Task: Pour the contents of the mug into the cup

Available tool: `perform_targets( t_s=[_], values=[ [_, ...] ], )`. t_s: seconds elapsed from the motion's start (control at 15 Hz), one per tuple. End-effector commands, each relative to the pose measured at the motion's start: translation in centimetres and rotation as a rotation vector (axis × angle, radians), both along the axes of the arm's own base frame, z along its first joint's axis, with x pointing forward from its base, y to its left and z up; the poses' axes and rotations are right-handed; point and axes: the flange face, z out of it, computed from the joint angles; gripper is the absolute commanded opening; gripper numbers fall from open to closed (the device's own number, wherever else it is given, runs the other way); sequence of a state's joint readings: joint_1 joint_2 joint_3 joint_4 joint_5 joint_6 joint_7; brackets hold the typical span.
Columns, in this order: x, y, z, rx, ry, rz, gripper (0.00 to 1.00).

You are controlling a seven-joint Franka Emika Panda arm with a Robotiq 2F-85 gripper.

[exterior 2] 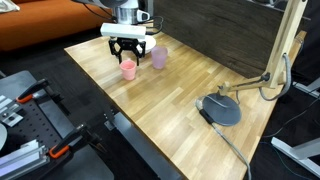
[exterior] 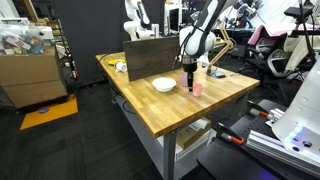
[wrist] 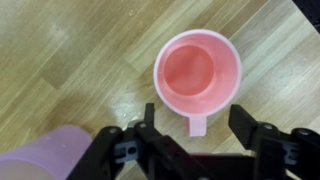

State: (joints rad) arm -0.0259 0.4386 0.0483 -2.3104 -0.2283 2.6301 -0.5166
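We find the small pink plastic mug [exterior 2: 128, 69] upright on the wooden plank surface [exterior 2: 190, 85], just in front of the gripper [exterior 2: 128, 50] and apart from it. In the wrist view its handle points back between the jaws. The small pale lilac cup [exterior 2: 158, 58] stands on the surface just beside the gripper, near the mug without touching. In an exterior view, the wide white bowl [exterior: 164, 85] sits farther off to the gripper's side.
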Motion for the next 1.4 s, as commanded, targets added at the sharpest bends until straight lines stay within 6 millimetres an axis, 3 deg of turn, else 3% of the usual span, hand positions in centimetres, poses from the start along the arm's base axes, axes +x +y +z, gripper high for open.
perform_targets(
  t_s=[0.0, 0.47, 1.0, 1.33],
  values=[
    [0.3, -0.3, -0.5, 0.013, -0.015, 0.016, 0.47],
    [0.5, -0.4, -0.3, 0.007, -0.016, 0.008, 0.01],
    [1.1, -1.5, -0.7, -0.037, 0.009, -0.155, 0.04],
    [2.4, -0.8, 1.2, -0.076, -0.007, -0.347, 0.04]
  ],
)
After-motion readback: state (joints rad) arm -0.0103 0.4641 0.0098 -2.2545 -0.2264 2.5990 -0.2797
